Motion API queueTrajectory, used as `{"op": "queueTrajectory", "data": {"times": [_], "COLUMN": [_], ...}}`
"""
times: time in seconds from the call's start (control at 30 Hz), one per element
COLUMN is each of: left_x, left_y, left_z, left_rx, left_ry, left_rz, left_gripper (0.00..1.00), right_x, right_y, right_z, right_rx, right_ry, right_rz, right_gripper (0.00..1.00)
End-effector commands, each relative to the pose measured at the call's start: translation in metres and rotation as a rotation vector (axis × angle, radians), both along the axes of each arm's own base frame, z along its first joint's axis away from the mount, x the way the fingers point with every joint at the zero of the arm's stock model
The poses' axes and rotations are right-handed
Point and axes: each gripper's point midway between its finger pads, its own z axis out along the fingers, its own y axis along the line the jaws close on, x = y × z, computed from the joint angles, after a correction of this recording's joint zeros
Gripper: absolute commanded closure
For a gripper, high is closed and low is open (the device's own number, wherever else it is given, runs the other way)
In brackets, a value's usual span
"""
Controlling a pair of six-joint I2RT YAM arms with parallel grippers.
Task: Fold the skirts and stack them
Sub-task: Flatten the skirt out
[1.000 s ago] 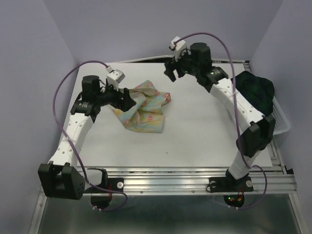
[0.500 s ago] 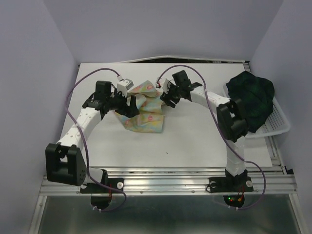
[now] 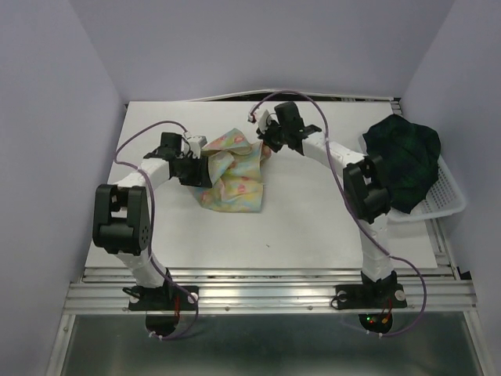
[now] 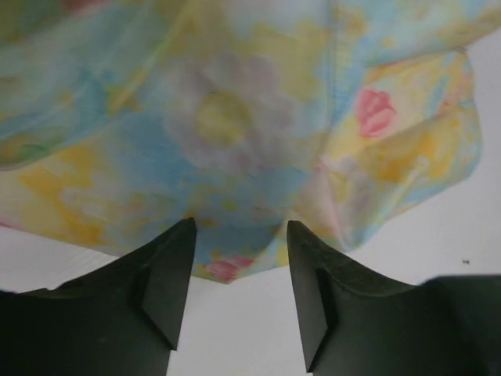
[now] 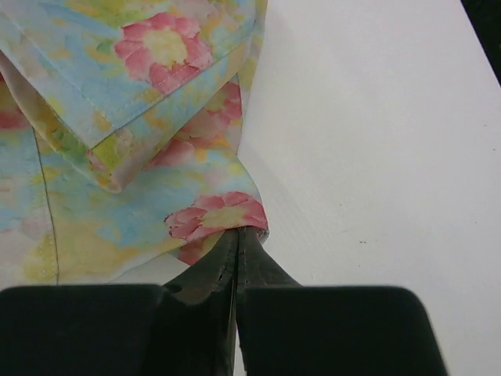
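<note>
The floral skirt (image 3: pixel 233 176) is left crumpled at centre; the plaid skirt (image 3: pixel 403 153) is heaped, seemingly unfolded, in the basket (image 3: pixel 448 192).

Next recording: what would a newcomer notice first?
The bright floral skirt crumpled on the table, caught between two grippers: the right gripper pinched shut on its edge, the left gripper open at its opposite side. At the right edge, the dark plaid skirt heaps over a white basket.
</note>
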Motion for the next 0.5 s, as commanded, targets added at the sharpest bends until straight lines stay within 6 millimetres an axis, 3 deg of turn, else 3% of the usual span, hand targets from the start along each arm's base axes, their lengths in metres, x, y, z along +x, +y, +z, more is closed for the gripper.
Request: {"op": "queueTrajectory", "data": {"times": [0.0, 0.03, 0.07, 0.13, 0.17, 0.23, 0.3, 0.33, 0.4, 0.47], "left_x": [0.041, 0.055, 0.064, 0.085, 0.104, 0.121, 0.14, 0.147, 0.147, 0.138], "left_y": [0.043, 0.051, 0.064, 0.09, 0.101, 0.13, 0.145, 0.154, 0.159, 0.148], "left_z": [0.001, 0.002, 0.004, 0.007, 0.024, 0.038, 0.068, 0.088, 0.105, 0.12], "left_rx": [0.093, 0.106, 0.118, 0.145, 0.151, 0.175, 0.184, 0.222, 0.256, 0.257], "left_ry": [-0.056, -0.072, -0.085, -0.114, -0.165, -0.203, -0.284, -0.344, -0.392, -0.423], "left_rz": [0.164, 0.188, 0.223, 0.287, 0.316, 0.368, 0.386, 0.378, 0.374, 0.275], "left_gripper": [0.51, 0.61, 0.67, 0.79, 0.95, 1.0, 0.91, 0.81, 0.56, 0.31], "right_x": [0.023, 0.02, 0.017, 0.012, 0.01, 0.001, -0.003, -0.013, -0.029, -0.042], "right_y": [-0.002, -0.004, -0.009, -0.014, -0.019, -0.025, -0.033, -0.035, -0.034, -0.033], "right_z": [0.081, 0.088, 0.107, 0.123, 0.122, 0.135, 0.143, 0.149, 0.149, 0.152], "right_rx": [0.147, 0.155, 0.168, 0.194, 0.189, 0.217, 0.246, 0.287, 0.333, 0.342], "right_ry": [-0.121, -0.123, -0.151, -0.158, -0.155, -0.13, -0.093, -0.046, 0.032, 0.052], "right_rz": [-0.101, -0.108, -0.128, -0.163, -0.188, -0.234, -0.284, -0.32, -0.337, -0.312], "right_gripper": [0.99, 0.99, 0.99, 0.99, 0.99, 0.99, 0.99, 0.99, 0.99, 0.99]}}
